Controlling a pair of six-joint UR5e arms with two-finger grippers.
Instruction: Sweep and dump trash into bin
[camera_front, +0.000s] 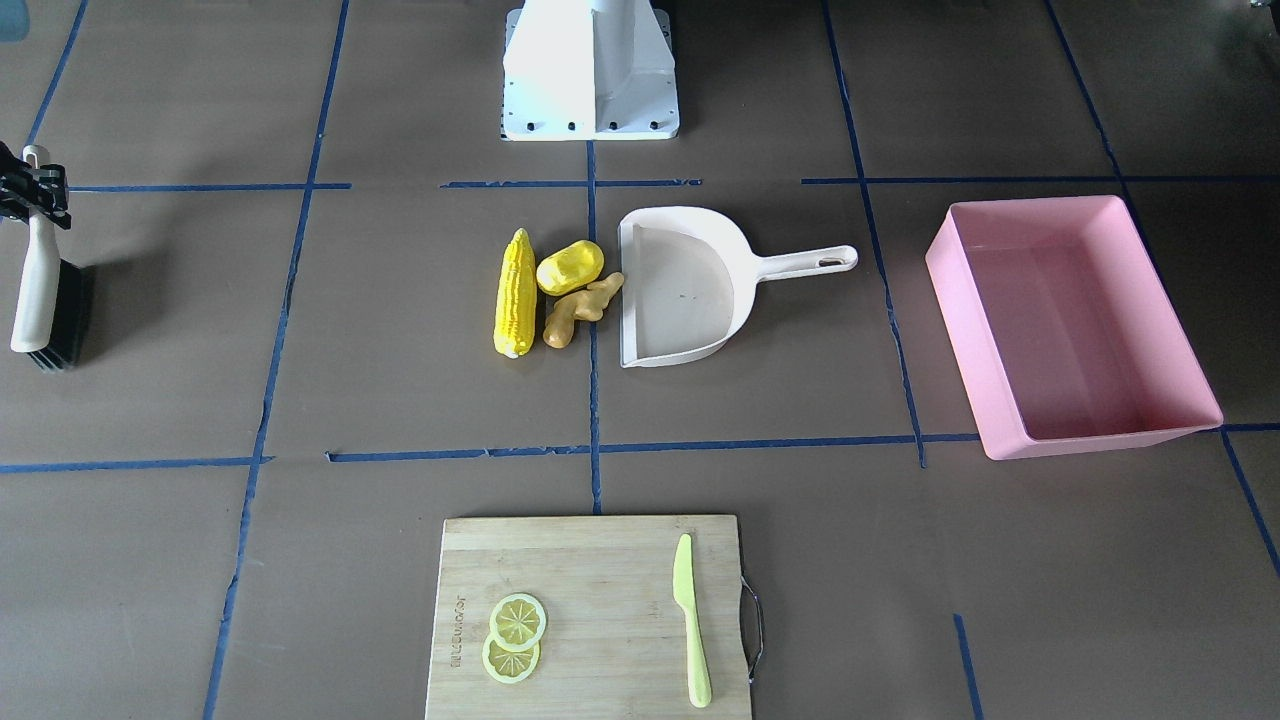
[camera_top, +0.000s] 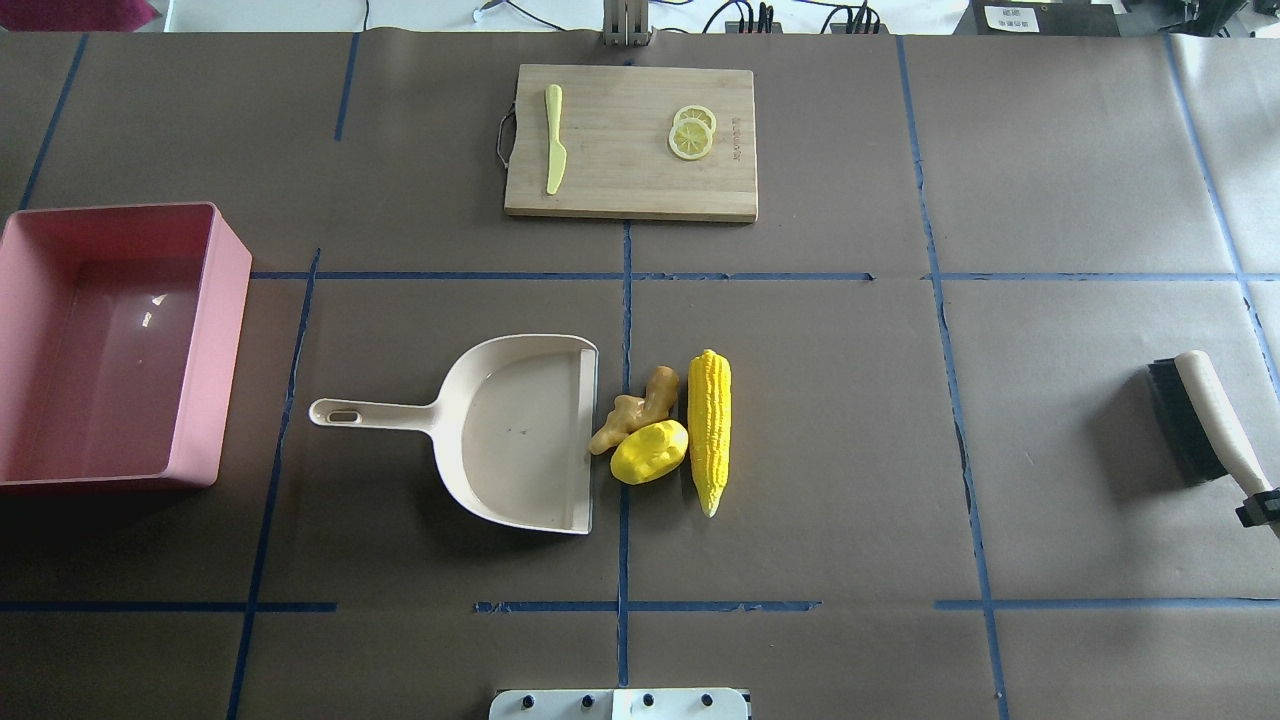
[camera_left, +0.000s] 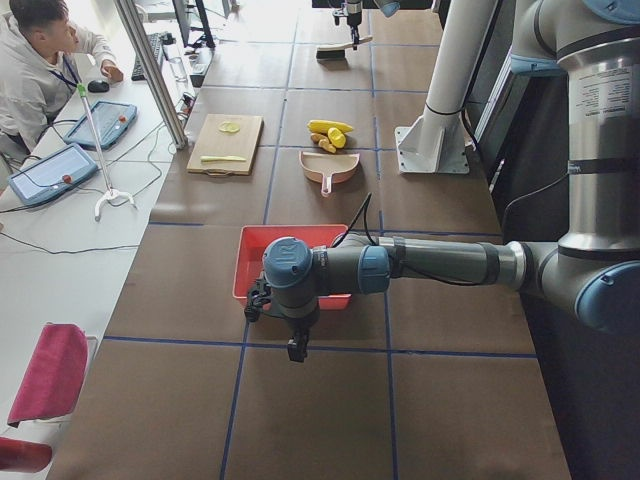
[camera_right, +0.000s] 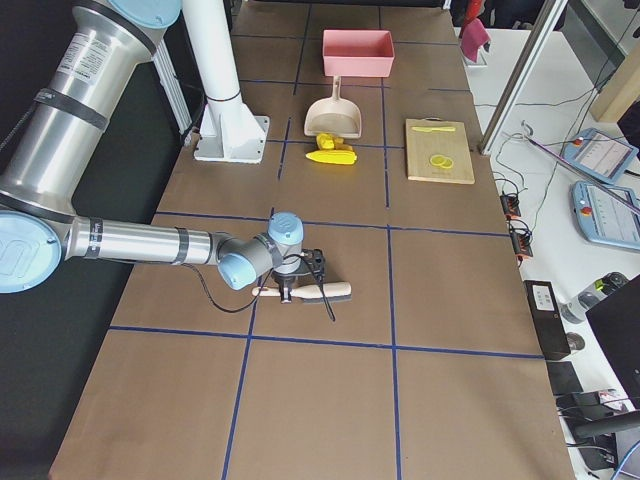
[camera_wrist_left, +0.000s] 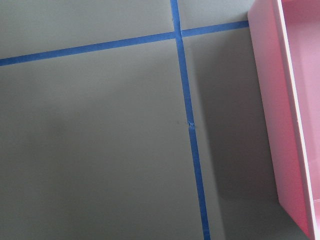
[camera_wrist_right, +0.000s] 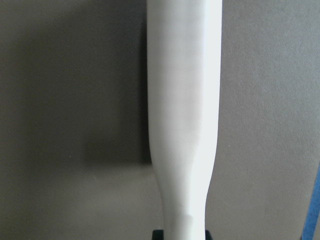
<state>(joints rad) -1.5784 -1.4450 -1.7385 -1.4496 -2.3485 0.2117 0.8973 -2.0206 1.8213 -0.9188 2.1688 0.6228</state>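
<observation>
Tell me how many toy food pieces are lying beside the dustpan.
3. The ginger root sits at the open edge of the dustpan, the lemon-like lump beside it, nearer the robot, and the corn cob lies beyond both. None looks hidden.

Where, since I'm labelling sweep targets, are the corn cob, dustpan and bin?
corn cob (camera_top: 709, 430), overhead exterior view, cob's middle.
dustpan (camera_top: 520, 430), overhead exterior view, bare pan floor.
bin (camera_top: 228, 340), overhead exterior view, right outer wall.

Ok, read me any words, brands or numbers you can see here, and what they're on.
Nothing reads clearly.
Cutting board: a brand stamp near the lemon slices, too blurred to read.
White label beyond the table's far edge: print too small to read.
</observation>
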